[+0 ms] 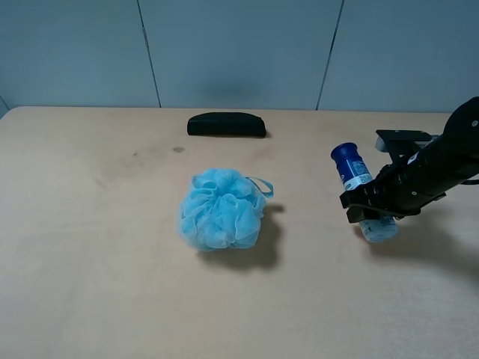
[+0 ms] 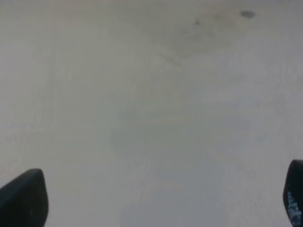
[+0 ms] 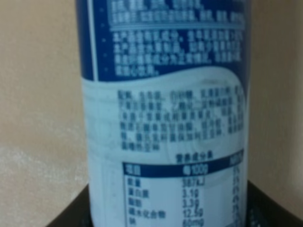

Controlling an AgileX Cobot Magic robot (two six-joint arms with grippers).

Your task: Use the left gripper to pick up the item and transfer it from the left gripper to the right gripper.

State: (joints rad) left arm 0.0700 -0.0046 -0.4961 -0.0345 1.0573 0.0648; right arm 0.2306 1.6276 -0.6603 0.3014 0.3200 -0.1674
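The bottle (image 1: 352,168), with a dark blue cap and a white-and-blue label, is at the right of the exterior high view. It is tilted, its cap up and to the left. My right gripper (image 1: 367,206) is shut around its middle, and its lower end is close above the table. In the right wrist view the bottle's label (image 3: 165,118) fills the middle of the frame, with black gripper parts at the lower corners. My left gripper (image 2: 158,198) is open and empty over bare table; only its two black fingertips (image 2: 23,198) show. The left arm is out of the exterior high view.
A light blue mesh bath pouf (image 1: 221,209) sits mid-table, left of the bottle. A flat black oblong case (image 1: 226,124) lies near the table's back edge. The tan table (image 1: 90,262) has faint dark stains at the back left (image 1: 178,149).
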